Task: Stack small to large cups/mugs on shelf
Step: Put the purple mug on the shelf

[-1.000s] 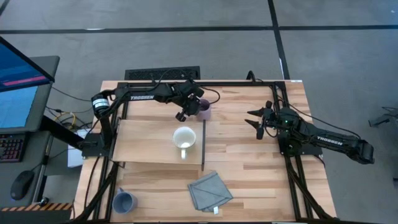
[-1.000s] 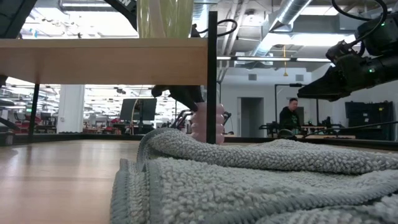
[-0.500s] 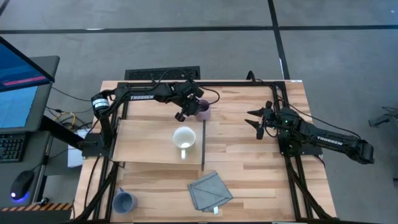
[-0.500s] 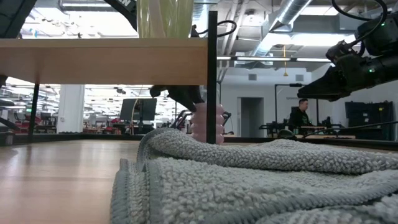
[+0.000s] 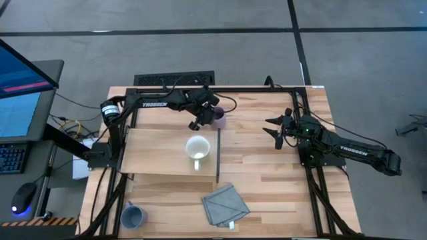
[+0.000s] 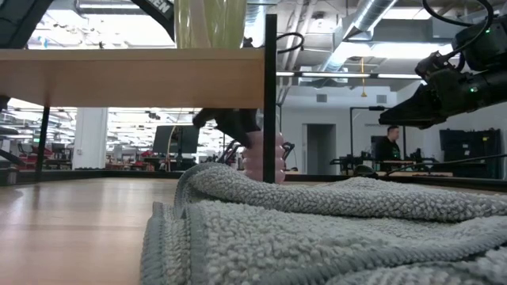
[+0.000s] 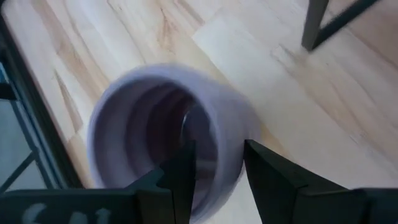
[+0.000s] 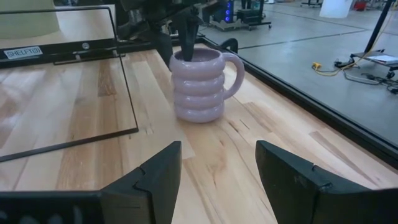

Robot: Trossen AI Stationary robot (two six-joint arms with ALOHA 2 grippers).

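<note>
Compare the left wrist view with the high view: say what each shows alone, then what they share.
Only the left wrist view shows the left gripper's fingers astride the purple mug's wall, one inside. Only the high view shows the white mug on the shelf, the blue-grey mug, the cloth and the open right gripper. Both show the purple mug on the table.

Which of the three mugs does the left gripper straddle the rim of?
The purple mug, beyond the shelf; left gripper straddles its rim, unlike the white and blue-grey mugs.
</note>
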